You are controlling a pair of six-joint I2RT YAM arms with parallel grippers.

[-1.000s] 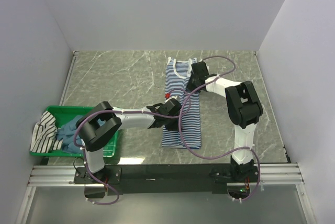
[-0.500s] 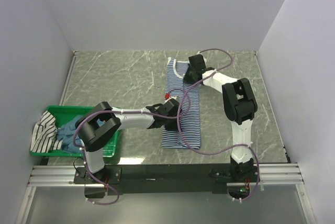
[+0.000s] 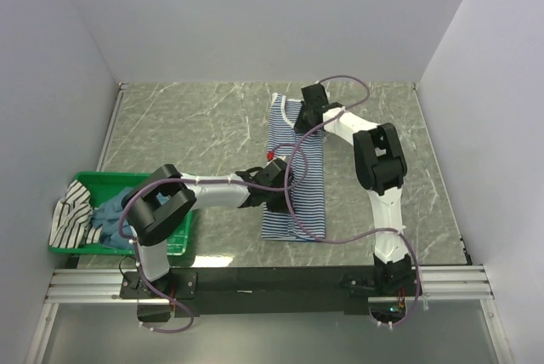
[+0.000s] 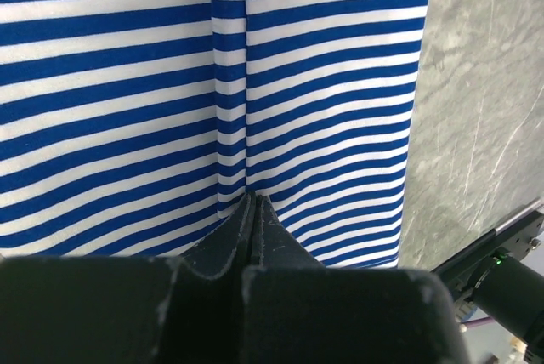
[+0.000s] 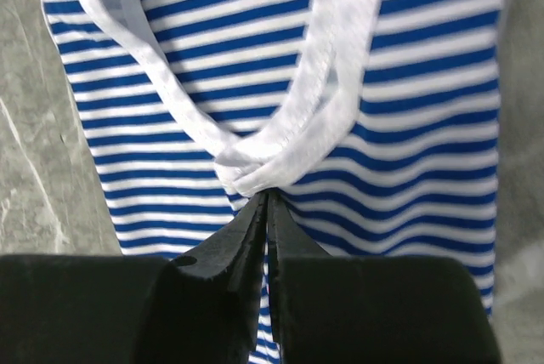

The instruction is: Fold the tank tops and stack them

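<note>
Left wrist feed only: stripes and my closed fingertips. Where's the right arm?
Observer: Right gripper is at the striped tank top's far end, tips against bunched white neckline trim.
Operator: Gripping it?
Observer: Unclear. The right wrist view shows only a thin slit between the jaws.
Operator: Other two tops?
Observer: Both are in the green basket on the left side: the teal top inside, and the black-and-white striped top draped over its left rim.
</note>
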